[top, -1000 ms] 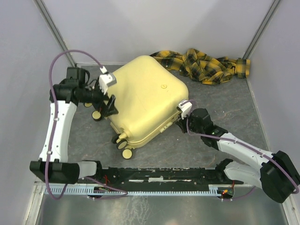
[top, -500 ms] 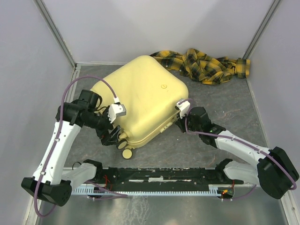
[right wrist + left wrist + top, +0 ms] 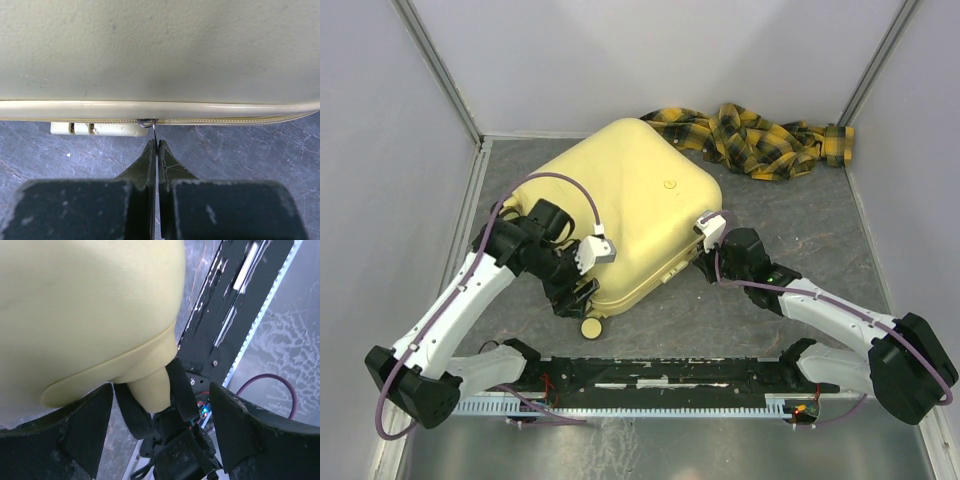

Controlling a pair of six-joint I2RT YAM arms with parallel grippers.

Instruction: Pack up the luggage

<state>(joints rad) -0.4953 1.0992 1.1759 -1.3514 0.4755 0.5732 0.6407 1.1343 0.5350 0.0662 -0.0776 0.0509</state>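
The luggage (image 3: 620, 210) lies flat and closed, a pale-yellow hard shell. My left gripper (image 3: 575, 298) is at its near-left corner by the wheels. In the left wrist view the left gripper (image 3: 160, 432) stands open, its fingers (image 3: 75, 430) wide on either side of a yellow wheel strut (image 3: 150, 390) and its black wheels, with gaps on both sides. My right gripper (image 3: 702, 258) is at the case's right side. In the right wrist view the right gripper (image 3: 157, 146) is shut on the thin metal zipper pull (image 3: 154, 131), hanging from the zip under the shell (image 3: 160, 50).
A yellow-and-black plaid cloth (image 3: 760, 135) lies crumpled at the back right against the wall. One luggage wheel (image 3: 590, 327) pokes out toward the black rail (image 3: 660, 372) at the near edge. A pale plastic piece (image 3: 95, 128) sits under the zip. Walls close in left, right and back.
My left arm swung from the case's left side down to its near-left corner at the wheels, its jaws narrowing a little. The right arm and the luggage stayed put.
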